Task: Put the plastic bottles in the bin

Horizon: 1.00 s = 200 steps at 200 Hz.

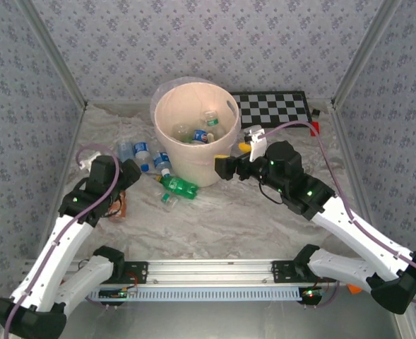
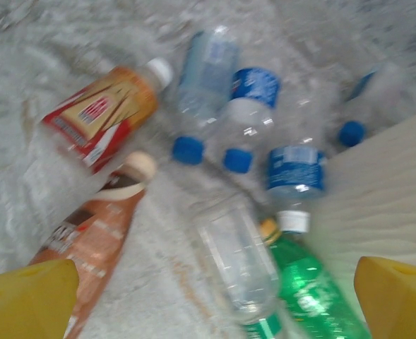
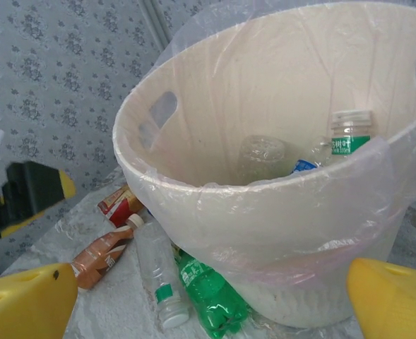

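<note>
The bin (image 1: 167,141) stands at the table's back middle with a few plastic bottles (image 1: 206,131) inside. More bottles lie left of it: a green one (image 1: 179,186), clear blue-labelled ones (image 1: 143,150) and an orange-brown one (image 1: 123,205). My left gripper (image 1: 131,171) hangs open over this pile. Its yellow fingertips (image 2: 27,296) are well above the bottles, touching none. My right gripper (image 1: 232,159) is open and empty at the bin's right side, facing its wall (image 3: 278,212).
A checkerboard (image 1: 275,109) lies behind the bin on the right. Patterned walls close in the table on three sides. A red-labelled bottle (image 2: 98,113) and the orange-brown one (image 2: 98,226) lie at the pile's left. The marbled cloth between the arms is bare.
</note>
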Each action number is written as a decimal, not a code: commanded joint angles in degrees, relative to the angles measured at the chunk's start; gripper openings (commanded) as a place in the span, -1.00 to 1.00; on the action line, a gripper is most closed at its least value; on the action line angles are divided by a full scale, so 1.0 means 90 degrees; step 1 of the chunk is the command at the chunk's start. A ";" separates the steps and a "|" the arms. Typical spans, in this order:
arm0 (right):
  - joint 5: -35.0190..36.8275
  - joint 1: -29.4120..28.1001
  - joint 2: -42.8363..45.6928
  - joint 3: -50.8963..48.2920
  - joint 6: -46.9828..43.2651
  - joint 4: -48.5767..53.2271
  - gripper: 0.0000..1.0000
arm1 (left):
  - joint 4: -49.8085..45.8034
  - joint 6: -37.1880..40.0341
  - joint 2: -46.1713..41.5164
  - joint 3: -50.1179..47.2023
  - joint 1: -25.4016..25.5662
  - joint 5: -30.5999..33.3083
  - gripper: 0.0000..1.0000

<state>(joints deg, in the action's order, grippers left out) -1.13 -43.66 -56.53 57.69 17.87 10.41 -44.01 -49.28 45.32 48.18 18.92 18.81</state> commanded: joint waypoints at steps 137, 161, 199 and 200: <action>-0.0158 0.0185 0.0339 -0.0658 -0.0151 -0.0598 0.99 | 0.1061 0.0129 0.1215 -0.1818 -0.2037 -0.2232 0.89; -0.0179 0.0212 0.0343 -0.0678 -0.0118 -0.0601 0.99 | 0.1156 0.0006 0.1150 -0.1998 -0.2043 -0.2357 0.81; -0.0183 0.0261 0.0343 -0.0696 -0.0073 -0.0611 0.99 | 0.1388 -0.0016 0.1228 -0.2264 -0.2043 -0.2439 0.72; -0.0180 0.0261 0.0344 -0.0692 -0.0072 -0.0615 0.99 | 0.1391 -0.0009 0.1241 -0.2266 -0.2043 -0.2440 0.72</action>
<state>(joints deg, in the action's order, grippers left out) -2.42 -41.82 -54.35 51.64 16.64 5.96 -33.06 -49.12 56.01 28.69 0.84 -1.72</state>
